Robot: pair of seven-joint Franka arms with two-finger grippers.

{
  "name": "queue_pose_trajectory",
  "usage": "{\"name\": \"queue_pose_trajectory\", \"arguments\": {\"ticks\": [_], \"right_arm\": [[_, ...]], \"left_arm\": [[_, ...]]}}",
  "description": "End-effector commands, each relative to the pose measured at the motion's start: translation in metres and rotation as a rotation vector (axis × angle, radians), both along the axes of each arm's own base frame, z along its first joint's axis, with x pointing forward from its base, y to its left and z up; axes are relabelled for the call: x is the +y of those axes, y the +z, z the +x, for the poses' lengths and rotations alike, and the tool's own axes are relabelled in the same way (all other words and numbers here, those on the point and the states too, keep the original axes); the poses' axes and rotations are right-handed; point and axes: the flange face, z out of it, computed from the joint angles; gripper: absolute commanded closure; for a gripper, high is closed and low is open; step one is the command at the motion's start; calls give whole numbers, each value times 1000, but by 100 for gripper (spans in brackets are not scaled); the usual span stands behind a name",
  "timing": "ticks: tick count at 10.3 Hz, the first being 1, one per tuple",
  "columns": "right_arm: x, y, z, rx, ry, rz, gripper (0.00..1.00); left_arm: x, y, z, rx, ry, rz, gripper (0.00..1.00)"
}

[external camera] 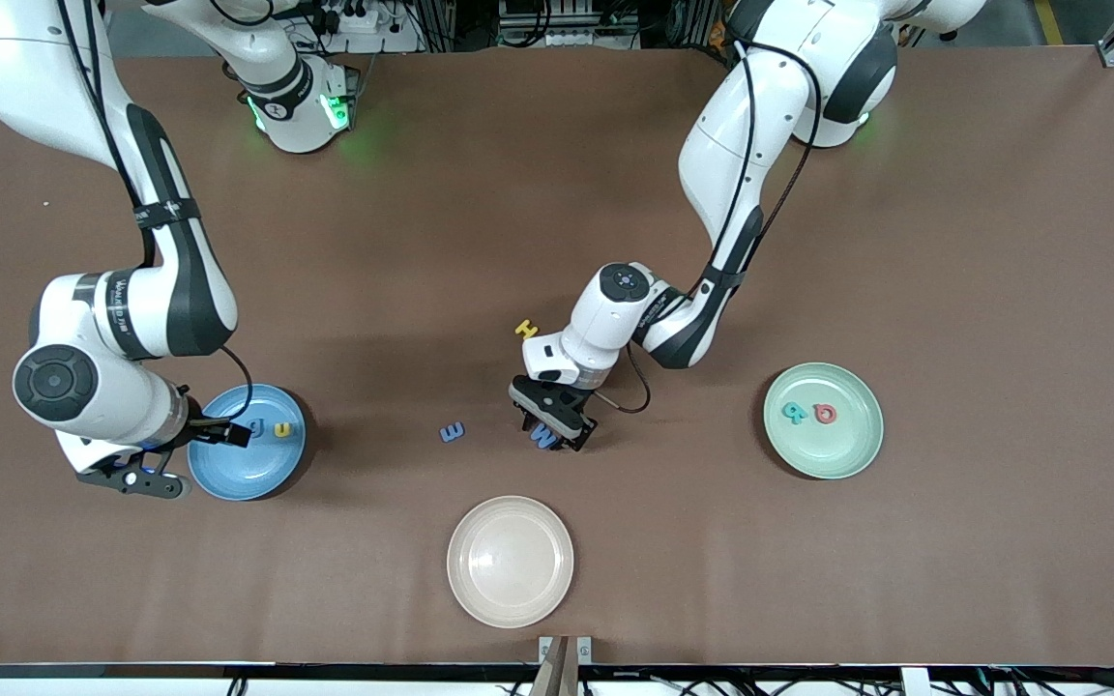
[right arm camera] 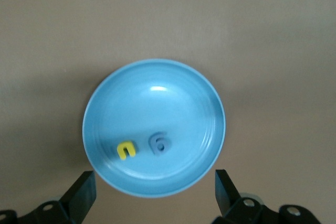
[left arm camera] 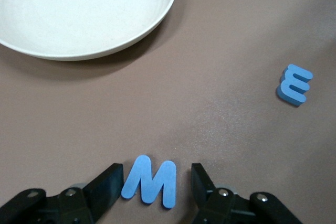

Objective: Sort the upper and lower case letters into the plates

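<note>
Reading the tabletop (external camera: 557, 193) as a dial with twelve at the robots' bases, the left end effector (external camera: 552, 425) is down near the centre. Its jaws are half-closed around a blue M (left arm camera: 149, 181), with a sliver of gap visible on each side and nothing gripped yet. The right end effector (external camera: 146, 480) hangs spread wide and empty over the rim of the blue plate (external camera: 257, 474) at eight o'clock, and that arm is moving.

The pinch could fail. The M lies flat and slightly askew between the jaws, so one finger may touch first and spin or skate it across the tabletop. A shallow grip on so thin a piece could also let it drop on the lift. A wrong plate is the other risk, and I cannot tell from here which plate takes capitals.

Plates: three.
- The blue plate sits at eight o'clock.
- The mint plate (external camera: 823, 454) sits at four o'clock.
- A bare cream plate (external camera: 511, 561) sits at six o'clock.

Letters: seven.
- Three are loose: the M, a blue E (external camera: 453, 432) at its nine o'clock, and a yellow H (external camera: 526, 329) at its twelve.
- Two are in the blue plate, a yellow one (external camera: 281, 429) and a bluish one (right arm camera: 159, 142).
- Two are in the mint plate, a teal one (external camera: 795, 413) and a red one (external camera: 825, 414).
</note>
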Motion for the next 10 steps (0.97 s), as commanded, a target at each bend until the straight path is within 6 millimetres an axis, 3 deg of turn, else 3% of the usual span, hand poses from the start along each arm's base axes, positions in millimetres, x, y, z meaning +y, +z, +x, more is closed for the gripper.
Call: {"name": "queue_pose_trajectory", "arguments": {"ticks": [1,3,4,10], "right_arm": [[14,20,-14,61,13,39,0],[26,46,-15,50,-8,111,0],[28,57,-10,26,-4,113,0],[41,58,-9,26,71,125,0]], "left_arm": [[0,-8,-1,-1,3,5,38],[-2,-11,-5,-1,-13,18,37],[0,-14,-5,-2,-24,31,29],[5,-26,-14,17,-38,61,25]]}}
